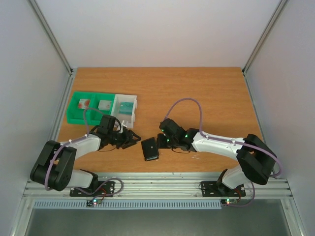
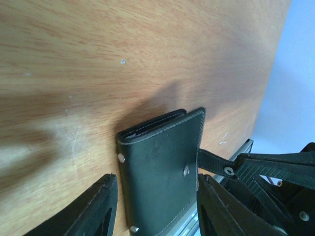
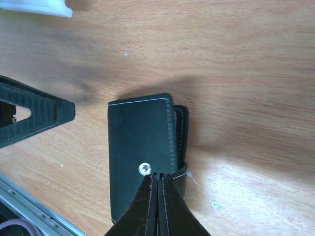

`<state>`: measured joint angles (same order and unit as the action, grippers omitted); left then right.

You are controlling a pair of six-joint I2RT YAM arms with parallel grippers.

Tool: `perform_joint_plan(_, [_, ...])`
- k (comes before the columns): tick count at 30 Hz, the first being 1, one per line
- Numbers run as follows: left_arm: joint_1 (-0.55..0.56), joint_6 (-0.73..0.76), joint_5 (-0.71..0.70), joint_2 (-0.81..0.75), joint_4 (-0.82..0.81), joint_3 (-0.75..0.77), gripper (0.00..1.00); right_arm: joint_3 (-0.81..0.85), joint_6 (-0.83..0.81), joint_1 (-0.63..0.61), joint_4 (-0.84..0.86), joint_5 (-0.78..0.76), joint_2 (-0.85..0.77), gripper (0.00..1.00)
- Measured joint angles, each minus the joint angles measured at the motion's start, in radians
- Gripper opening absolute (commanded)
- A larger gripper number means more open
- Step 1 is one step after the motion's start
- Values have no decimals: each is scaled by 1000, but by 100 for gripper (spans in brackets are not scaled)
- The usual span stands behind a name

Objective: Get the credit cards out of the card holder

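Right end effector point(image 3: 157, 179) pinches the clasp tab point(image 2: 212, 161); left end effector point(image 2: 156, 183), open, is beside the likely light, floppy card holder point(image 3: 140, 142).

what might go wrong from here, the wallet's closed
1. The right gripper pinches only the thin clasp tab; a pull may slip off it.
2. The left gripper is beside the card holder with jaws open, so nothing pins it and it may drag along instead of unfolding.
3. It lies close to the near edge of the table, so a drag could push it off.
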<state>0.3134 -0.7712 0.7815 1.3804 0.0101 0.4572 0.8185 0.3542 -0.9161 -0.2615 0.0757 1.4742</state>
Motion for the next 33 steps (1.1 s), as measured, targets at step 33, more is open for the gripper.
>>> perform_joint_plan(33, [0,73,18,-185,140,-34,60,-8,102,1,221,262,-61,1])
